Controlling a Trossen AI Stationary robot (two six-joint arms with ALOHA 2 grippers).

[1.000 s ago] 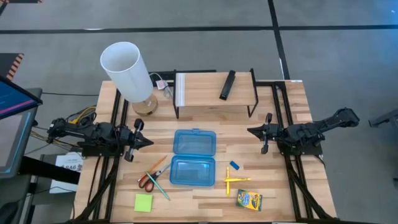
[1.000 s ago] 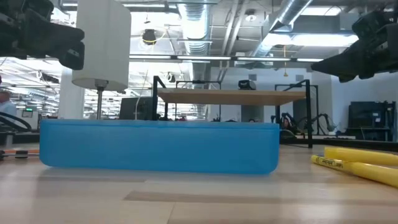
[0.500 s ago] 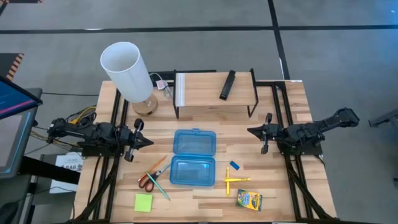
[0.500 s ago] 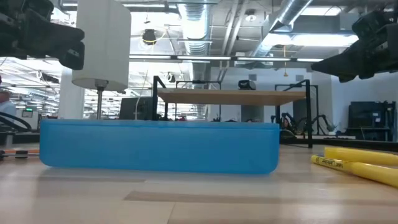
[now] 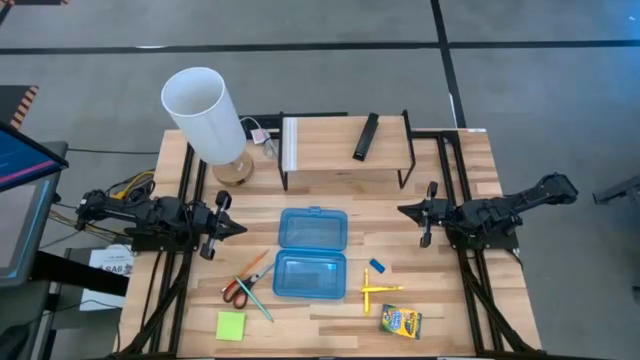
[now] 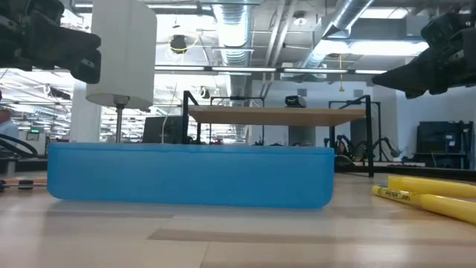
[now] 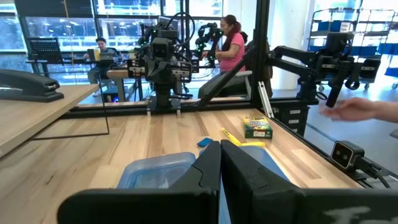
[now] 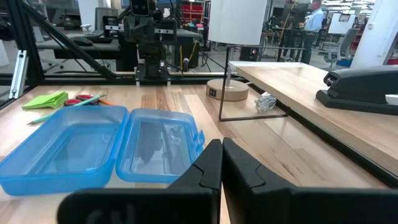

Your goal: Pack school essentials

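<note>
Both grippers idle, fingers pressed together, holding nothing. Left gripper point(image 5: 218, 228) is parked at the left table edge, right gripper point(image 5: 425, 215) at the right edge, both pointing inward at the blue case point(image 5: 311, 253). Looks like a home pose: nothing packed yet.

The case lies open mid-table between the arms, lid flat toward the shelf, tray toward the front edge. Probably set that way so either arm can drop items in.

Essentials are split either side of it. Left side: orange-handled scissors point(image 5: 238, 289) with an orange pencil point(image 5: 256, 269) and a teal pencil point(image 5: 257, 298) crossing them, and the lime-green sticky-note pad point(image 5: 231, 326) near the front edge. Right side: small blue eraser point(image 5: 377, 266) just beside the case, yellow pencils point(image 5: 378, 293), and the crayon box point(image 5: 400, 322) nearest the front. The split suggests each arm serves its own side.

On the raised shelf point(image 5: 345, 145) sits a black stapler point(image 5: 366, 136), not for packing. The lamp point(image 5: 207, 115) stands at the back left.

In the low view the case wall point(image 6: 190, 175) blocks nearly everything; only yellow pencils point(image 6: 431, 195) and a bit of the orange items at the left edge show. Whether the tray holds anything I can't tell for sure; it looks bare from above.
</note>
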